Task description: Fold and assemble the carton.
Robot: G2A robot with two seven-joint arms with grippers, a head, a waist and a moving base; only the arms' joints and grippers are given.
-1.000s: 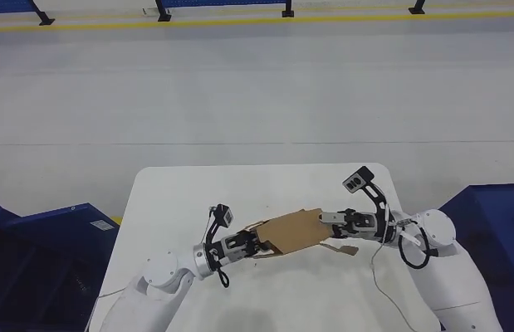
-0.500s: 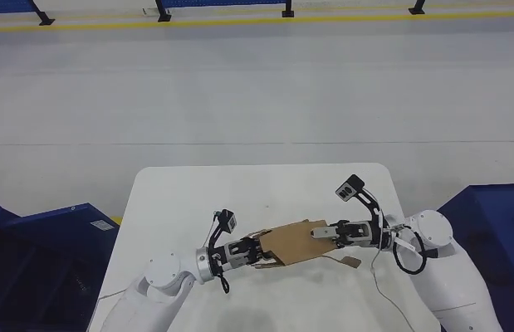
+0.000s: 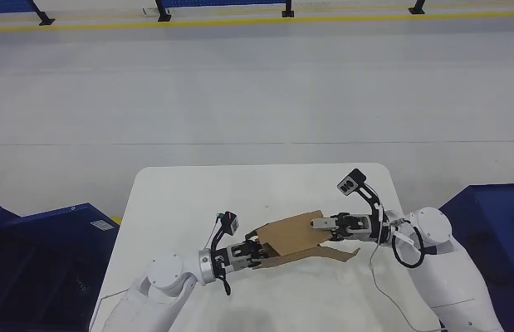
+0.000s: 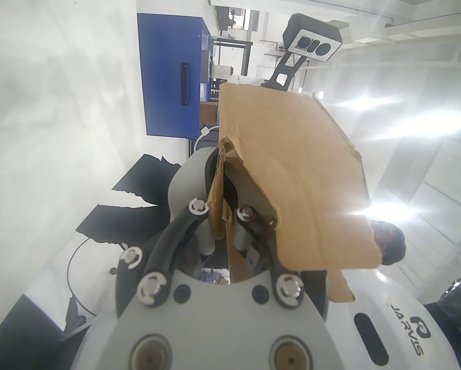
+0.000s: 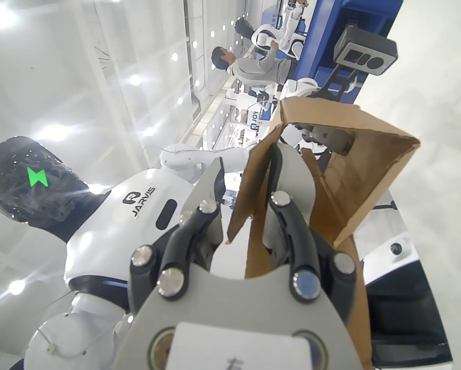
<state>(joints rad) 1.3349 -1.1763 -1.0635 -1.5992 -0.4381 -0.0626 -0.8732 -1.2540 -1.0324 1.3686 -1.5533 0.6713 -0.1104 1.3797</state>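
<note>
over the table's [image 3: 182,216] 6 o'clock half, the brown carton [image 3: 294,235] is held part-open between both arms. left gripper [image 3: 257,253] is clamped on a flap at its 8 o'clock end; right gripper [image 3: 321,223], at 2 o'clock, straddles a wall, jaws apart.

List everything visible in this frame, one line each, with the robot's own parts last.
carton: one, brown cardboard, partly opened, over the near middle of the table between the two hands
table: one, white, in front of the robot
left container: one, blue, on the floor by the table's left side
right container: one, blue, on the floor by the table's right side
floor line: one, yellow, across the far floor
barrier: one, blue on black feet, beyond the line
left hand: one, grey and black, shut on a carton flap
right hand: one, grey and black, open, straddling a carton wall
</note>
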